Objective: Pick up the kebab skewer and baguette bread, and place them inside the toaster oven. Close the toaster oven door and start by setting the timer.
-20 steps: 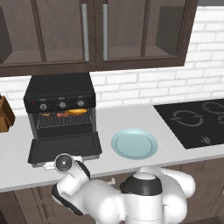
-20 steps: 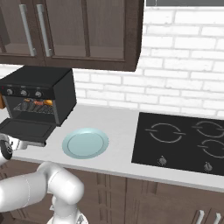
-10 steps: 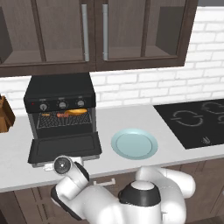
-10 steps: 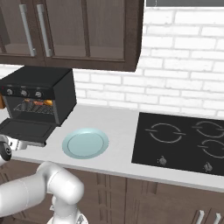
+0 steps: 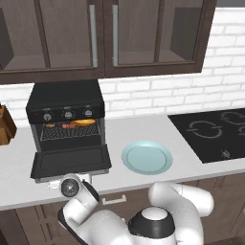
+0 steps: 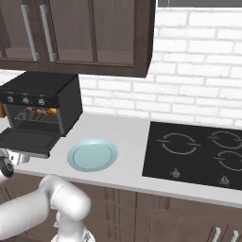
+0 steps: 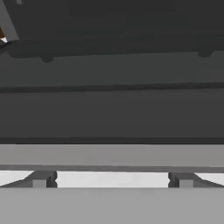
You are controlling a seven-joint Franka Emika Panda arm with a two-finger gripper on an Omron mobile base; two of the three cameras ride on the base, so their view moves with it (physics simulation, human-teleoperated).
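The gripper [image 5: 79, 179] sits low at the counter's front edge, directly below the outer edge of the toaster oven door [image 5: 71, 163]. In the hand view the door's grey edge bar [image 7: 112, 156] runs across just ahead of the camera, above the two open fingers. The fingers are hidden in both base views; by the recorded reading the claw is released, jaws spread wide, with nothing held.

The door lies folded down flat, projecting toward the robot over the white counter [image 5: 143, 184]. Just right of it, apart from it, rests a pale blue plate [image 5: 147, 157].

Behind the door stands the toaster oven [image 5: 66, 115], cavity exposed. On its wire rack [image 5: 69, 130] lie the kebab skewer [image 5: 60, 126], left, and the baguette bread [image 5: 83, 122], right, close together.

A black cooktop [image 6: 198, 153] occupies the counter's far right. Dark wall cabinets [image 5: 103, 36] hang above white brick.
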